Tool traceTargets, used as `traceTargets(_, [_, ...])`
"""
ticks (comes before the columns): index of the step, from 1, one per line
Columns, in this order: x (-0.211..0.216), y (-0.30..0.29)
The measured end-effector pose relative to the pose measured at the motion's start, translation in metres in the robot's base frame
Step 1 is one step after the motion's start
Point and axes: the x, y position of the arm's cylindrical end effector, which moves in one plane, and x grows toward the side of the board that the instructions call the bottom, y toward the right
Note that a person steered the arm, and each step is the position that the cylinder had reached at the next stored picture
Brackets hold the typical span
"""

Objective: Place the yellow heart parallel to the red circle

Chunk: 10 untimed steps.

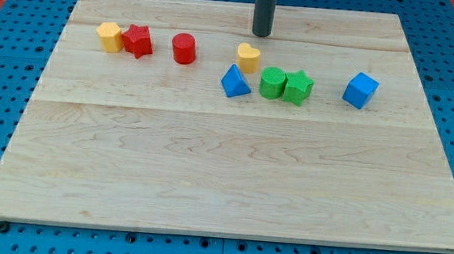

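The yellow heart [249,57] lies on the wooden board, right of the red circle [184,48], with a gap between them. My tip [261,34] stands just above and slightly right of the yellow heart, close to it but apart. The red circle is well to the tip's left.
A yellow hexagon [109,36] and a red star [138,40] sit touching at the view's upper left. A blue triangle [234,81], a green circle [272,83] and a green star [297,87] lie below the heart. A blue cube [361,90] sits at the right. The board's [207,174] edges border blue pegboard.
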Motion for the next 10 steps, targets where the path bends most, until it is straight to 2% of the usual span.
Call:
traceTargets(4, [-0.006,0.0])
traceTargets(6, [-0.011,-0.052])
traceTargets(7, [0.04,-0.09])
traceTargets(8, [0.083,-0.078])
traceTargets(9, [0.098,-0.031])
traceTargets(10, [0.084,0.013])
